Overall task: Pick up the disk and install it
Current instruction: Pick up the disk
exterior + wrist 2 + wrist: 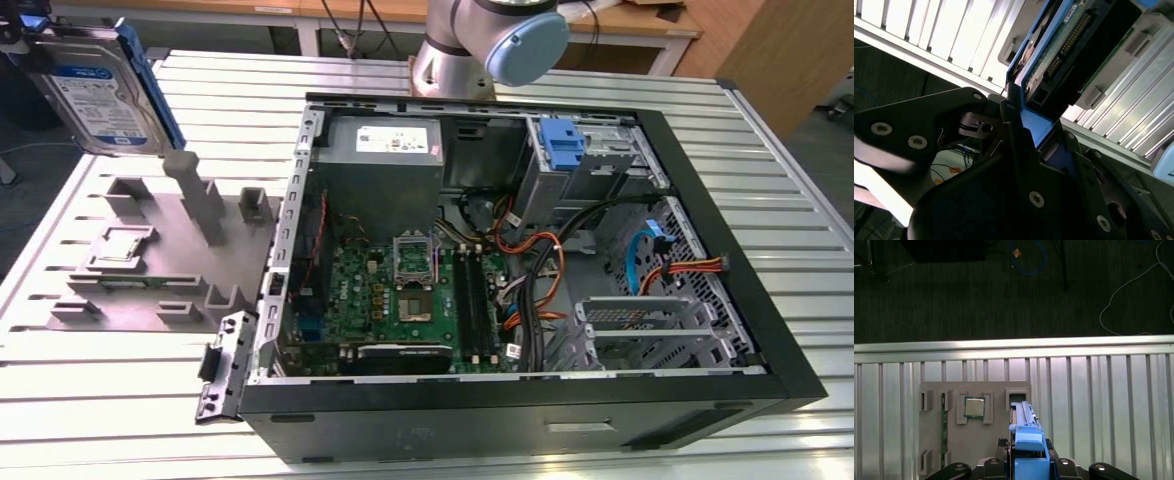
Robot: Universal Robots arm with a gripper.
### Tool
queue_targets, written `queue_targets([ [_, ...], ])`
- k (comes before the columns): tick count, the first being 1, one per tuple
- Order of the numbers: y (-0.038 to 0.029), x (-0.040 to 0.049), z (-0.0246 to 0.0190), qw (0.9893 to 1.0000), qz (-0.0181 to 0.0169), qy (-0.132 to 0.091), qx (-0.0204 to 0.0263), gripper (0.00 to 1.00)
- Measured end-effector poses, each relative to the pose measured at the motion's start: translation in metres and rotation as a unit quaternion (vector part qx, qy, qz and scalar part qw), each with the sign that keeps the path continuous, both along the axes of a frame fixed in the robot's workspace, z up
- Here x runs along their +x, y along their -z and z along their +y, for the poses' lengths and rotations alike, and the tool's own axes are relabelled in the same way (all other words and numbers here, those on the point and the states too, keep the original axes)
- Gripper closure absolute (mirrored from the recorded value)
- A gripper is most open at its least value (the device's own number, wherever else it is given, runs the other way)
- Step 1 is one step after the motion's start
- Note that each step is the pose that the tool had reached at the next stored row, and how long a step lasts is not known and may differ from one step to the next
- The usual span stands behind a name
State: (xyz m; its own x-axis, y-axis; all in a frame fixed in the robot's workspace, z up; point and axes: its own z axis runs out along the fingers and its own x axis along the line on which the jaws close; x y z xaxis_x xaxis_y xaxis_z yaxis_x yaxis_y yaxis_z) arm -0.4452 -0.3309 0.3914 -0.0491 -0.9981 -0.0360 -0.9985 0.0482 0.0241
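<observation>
Fig.: disk lifted, pre-install.
- Your claw [1026, 127]: clamped on blue edge rail of disk [100, 95]. Edge grip leaves the drive's faces free, likely for sliding into a bay.
- Disk: held near upright, clear above grey fixture tray [134, 285], at exterior view's left.
- Tray: chip [974, 407] seated in its recess.
- Beyond: open computer case [787, 370] on slatted desk [107, 400], well apart from disk. Judged install site.

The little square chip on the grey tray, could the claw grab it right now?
Probably not. The claw is shut on the disk, so it has no free grip. The chip itself lies uncovered in the grey tray, with nothing lying on it.
</observation>
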Motion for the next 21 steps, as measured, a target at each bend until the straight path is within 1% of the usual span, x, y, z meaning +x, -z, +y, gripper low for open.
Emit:
queue_targets([
  [21,-0.0081,0.0000,0.0000,1.0000,0.0000,0.000,0.0000,0.64],
])
